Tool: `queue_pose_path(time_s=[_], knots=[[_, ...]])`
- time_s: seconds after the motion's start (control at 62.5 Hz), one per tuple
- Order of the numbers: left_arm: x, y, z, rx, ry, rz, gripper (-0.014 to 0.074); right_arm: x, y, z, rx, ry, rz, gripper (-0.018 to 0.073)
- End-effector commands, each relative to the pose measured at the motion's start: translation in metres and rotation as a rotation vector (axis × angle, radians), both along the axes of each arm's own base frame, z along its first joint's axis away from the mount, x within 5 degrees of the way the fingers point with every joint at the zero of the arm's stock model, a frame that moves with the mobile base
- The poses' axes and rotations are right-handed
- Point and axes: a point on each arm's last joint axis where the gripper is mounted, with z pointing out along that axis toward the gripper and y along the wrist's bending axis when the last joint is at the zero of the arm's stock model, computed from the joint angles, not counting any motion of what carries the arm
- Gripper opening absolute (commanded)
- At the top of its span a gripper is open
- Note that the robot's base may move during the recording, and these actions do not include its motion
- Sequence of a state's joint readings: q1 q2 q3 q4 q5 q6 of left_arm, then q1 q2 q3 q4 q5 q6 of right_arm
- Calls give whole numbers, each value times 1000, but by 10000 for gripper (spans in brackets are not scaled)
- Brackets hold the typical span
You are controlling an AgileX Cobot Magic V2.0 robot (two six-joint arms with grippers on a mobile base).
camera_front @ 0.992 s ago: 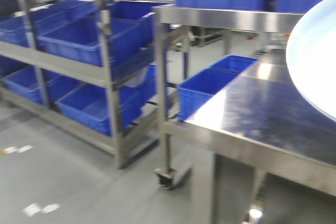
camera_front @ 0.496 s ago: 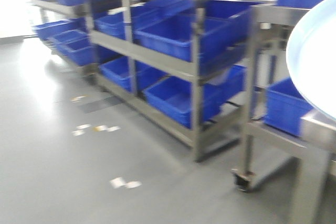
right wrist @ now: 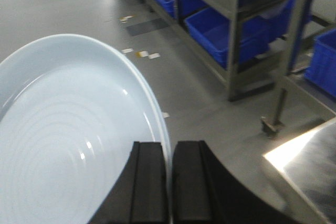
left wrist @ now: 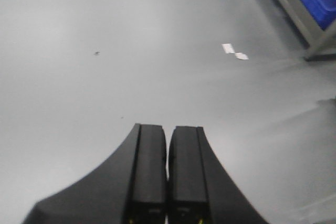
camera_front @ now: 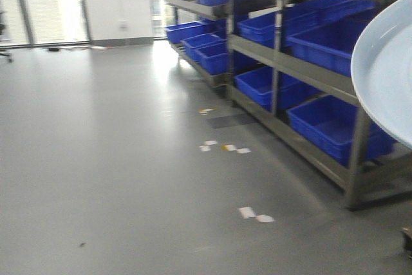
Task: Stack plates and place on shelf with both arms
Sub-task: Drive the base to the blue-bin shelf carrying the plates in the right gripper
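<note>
right jaws pinch rim of pale plate (right wrist: 63,129) — left jaws pressed together, empty, above grey floor (left wrist: 105,35); blue bins (camera_front: 322,120) on rack (camera_front: 359,152).

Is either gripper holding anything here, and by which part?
The right gripper pinches the pale plate by its rim, the edge clamped between its fingers. The left gripper is shut on nothing, above the floor.
</note>
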State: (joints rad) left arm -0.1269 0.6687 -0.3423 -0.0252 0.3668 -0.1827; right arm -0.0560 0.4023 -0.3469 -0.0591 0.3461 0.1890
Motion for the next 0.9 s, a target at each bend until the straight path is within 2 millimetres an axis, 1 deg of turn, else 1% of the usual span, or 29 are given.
queue_pose_path(time_s=[0.0,0.88], knots=[[5,-1,16,-22,-104,6,97,3,0,20,-19,-135,2,24],[5,-1,16,-22,-104,6,97,3,0,20,-19,-135,2,24]])
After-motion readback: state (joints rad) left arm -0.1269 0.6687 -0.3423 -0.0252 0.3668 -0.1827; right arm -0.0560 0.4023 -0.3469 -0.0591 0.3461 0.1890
